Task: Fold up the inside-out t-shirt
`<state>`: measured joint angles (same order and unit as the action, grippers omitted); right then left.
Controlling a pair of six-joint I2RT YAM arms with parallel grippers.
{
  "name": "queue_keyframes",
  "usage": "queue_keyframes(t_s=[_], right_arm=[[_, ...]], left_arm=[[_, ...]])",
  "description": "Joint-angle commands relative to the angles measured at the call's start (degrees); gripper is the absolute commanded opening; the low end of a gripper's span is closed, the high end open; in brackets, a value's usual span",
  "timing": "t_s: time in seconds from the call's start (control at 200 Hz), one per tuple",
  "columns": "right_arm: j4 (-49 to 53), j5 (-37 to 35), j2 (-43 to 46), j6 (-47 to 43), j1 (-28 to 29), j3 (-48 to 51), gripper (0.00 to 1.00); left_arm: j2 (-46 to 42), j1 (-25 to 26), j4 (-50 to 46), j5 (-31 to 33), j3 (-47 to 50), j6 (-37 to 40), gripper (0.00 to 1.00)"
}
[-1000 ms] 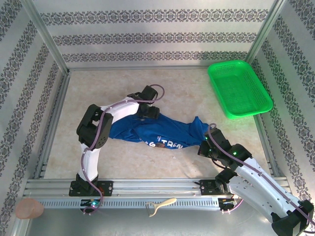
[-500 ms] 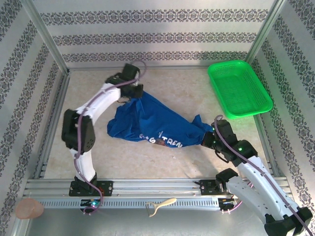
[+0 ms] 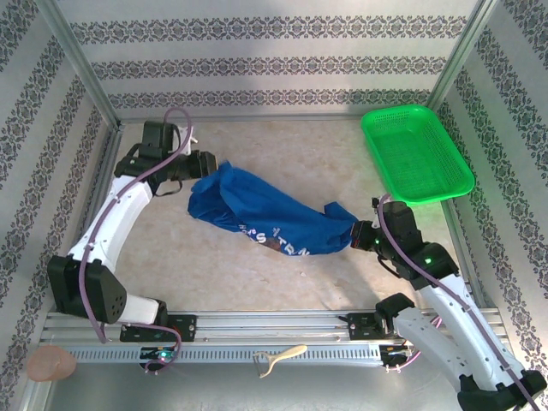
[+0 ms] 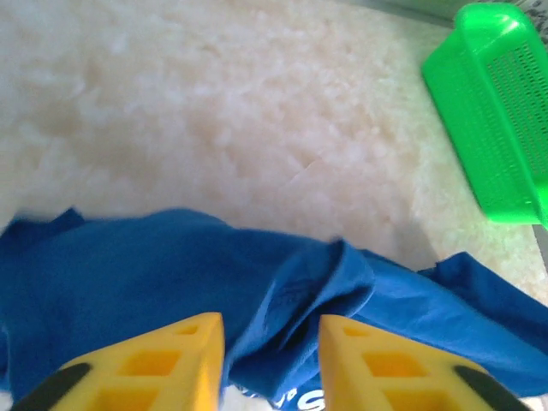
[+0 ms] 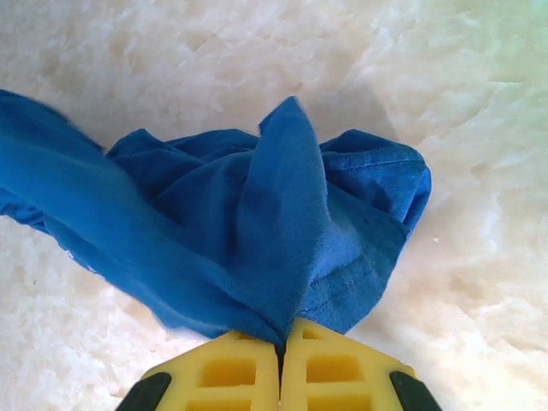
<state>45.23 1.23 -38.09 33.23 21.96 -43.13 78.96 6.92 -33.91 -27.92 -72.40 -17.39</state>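
The t-shirt [image 3: 274, 214] lies on the bench [image 3: 300, 154] as a long rumpled band, running from the left centre of the overhead view down toward the right. Pale lettering [image 3: 278, 244] shows along its lower edge.

The left gripper [image 3: 199, 165] sits at the band's upper left end. In its wrist view the yellow fingers [image 4: 184, 360] are parted, with a raised fold of blue cloth [image 4: 128, 274] in the gap between them. I cannot tell whether either finger touches it.

The right gripper [image 3: 363, 235] is at the lower right end. Its fingers [image 5: 231, 372] are clenched together, pinching a peak of the blue fabric [image 5: 214, 214] at the bottom centre of its wrist view.

The green mesh basket [image 3: 417, 154] stands at the upper right of the overhead view, well apart from the shirt. Its mesh floor is visible from rim to rim. It also appears in the upper right corner of the left wrist view [image 4: 505, 111], beyond the cloth.
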Motion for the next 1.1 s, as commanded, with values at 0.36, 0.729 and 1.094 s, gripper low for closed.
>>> queue_keyframes(t_s=[0.36, 0.729, 1.094], right_arm=[[5.1, -0.4, 3.2, -0.8, -0.4, -0.3, 0.0], [5.0, -0.2, 2.2, -0.2, -0.3, 0.2, 0.0], [4.0, -0.7, 2.0, -0.2, -0.4, 0.6, 0.0]], left_arm=[[-18.5, 0.4, 7.9, -2.5, 23.3, -8.2, 0.75], [-17.9, 17.0, 33.0, 20.2, 41.1, -36.1, 0.7], [5.5, 17.6, 26.2, 16.7, 21.1, -22.5, 0.67]])
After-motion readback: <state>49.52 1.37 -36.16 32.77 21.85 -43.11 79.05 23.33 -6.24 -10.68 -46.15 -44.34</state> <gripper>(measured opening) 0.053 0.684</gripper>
